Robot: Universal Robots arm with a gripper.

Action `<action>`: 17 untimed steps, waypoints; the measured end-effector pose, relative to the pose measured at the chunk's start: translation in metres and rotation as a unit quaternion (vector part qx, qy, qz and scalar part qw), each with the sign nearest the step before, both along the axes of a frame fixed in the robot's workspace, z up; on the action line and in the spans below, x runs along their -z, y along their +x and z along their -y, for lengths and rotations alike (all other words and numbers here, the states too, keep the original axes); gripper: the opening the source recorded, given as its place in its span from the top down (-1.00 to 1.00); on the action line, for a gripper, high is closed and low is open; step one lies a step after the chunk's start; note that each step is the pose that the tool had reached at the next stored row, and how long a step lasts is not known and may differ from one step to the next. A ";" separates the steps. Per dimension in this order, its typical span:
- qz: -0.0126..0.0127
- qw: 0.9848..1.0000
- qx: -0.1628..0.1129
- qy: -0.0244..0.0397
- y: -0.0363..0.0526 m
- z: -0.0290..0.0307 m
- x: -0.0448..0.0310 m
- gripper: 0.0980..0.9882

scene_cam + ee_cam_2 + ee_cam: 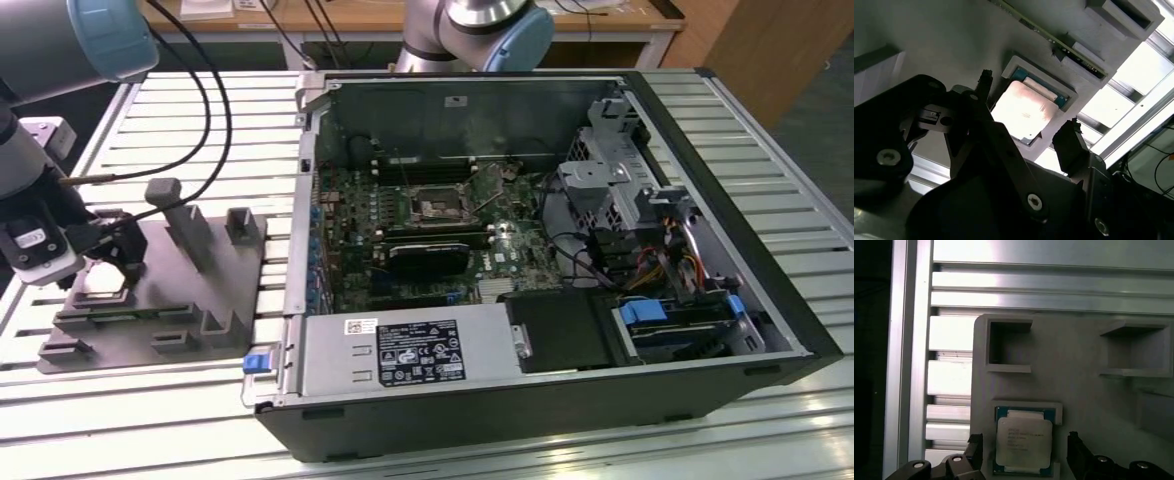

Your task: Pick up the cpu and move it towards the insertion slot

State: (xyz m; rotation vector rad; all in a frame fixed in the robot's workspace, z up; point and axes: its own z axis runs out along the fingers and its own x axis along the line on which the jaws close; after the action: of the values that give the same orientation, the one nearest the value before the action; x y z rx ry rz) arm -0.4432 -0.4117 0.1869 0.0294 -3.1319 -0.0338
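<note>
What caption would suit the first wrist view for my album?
Open gripper poised over the cpu, a finger on each side; the cpu sits in a recess of the grey tray.

I have one camera high and wide, two tight on the wrist.
My exterior view looks steeply down across the table (174,430), case (534,410) mid-frame, tray (127,335) at the exterior view's left; both wrist views sit close over that tray, the first square-on, the second slanted, sharing the cpu (1024,445) (1024,110) in its pocket.
</note>
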 end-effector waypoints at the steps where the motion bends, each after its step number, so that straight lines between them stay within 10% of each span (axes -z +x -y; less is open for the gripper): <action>1: 0.001 1.000 0.000 0.000 0.0000 0.0000 0.0003 -0.50; 17: 0.005 1.000 0.000 0.000 -0.0001 0.0000 0.0041 -0.31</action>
State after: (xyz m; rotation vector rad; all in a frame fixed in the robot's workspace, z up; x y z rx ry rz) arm -0.4433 -0.4117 0.1827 0.0296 -3.1412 -0.0336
